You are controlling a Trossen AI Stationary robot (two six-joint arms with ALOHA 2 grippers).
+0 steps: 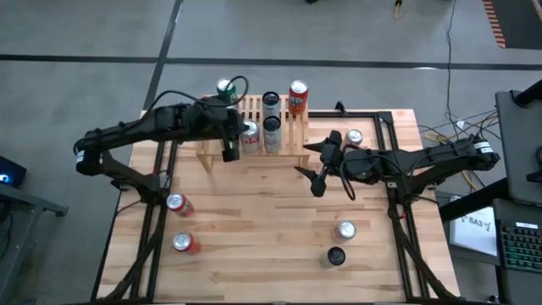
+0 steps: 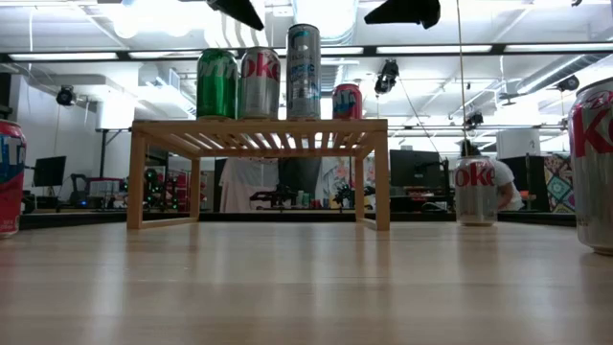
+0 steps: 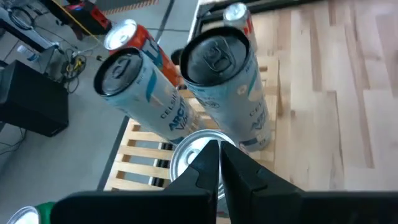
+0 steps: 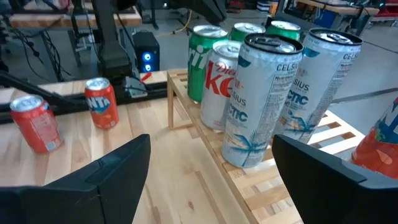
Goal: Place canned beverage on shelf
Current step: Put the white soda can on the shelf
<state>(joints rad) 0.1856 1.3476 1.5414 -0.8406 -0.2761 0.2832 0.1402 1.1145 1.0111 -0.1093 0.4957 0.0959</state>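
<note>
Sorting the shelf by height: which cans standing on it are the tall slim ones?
The two pale Celsius cans; they rise above the green can and Diet Coke beside them.

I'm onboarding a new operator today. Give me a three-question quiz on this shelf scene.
1. True or false: the right gripper stands open.
2. Which can sits directly under the shut left gripper? A) silver Diet Coke can B) green soda can C) orange-red can
3. How many tall pale Celsius cans stand on the low light-wood slatted shelf?

Key: 1 true; 2 A; 3 two.
</note>
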